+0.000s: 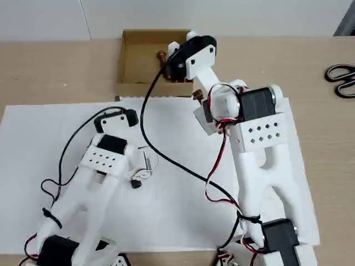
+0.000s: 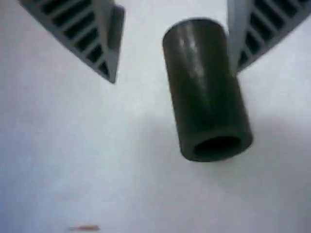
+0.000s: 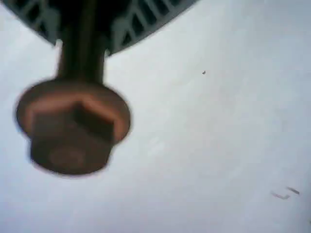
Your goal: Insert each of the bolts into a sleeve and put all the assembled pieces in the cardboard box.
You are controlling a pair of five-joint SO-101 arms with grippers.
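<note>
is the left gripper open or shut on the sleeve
Open: fingers of the left gripper stand apart, the sleeve beside one, a clear gap to the other.

A pale wooden counter (image 1: 55, 72) carries a large white sheet of paper (image 1: 177, 216) that covers most of its near half. A shallow cardboard box (image 1: 150, 88) sits just beyond the sheet's far edge, near the middle. Black-handled scissors (image 1: 341, 79) lie at the far right, off the sheet. A dark sleeve (image 2: 206, 87) lies on its side on the paper.
</note>
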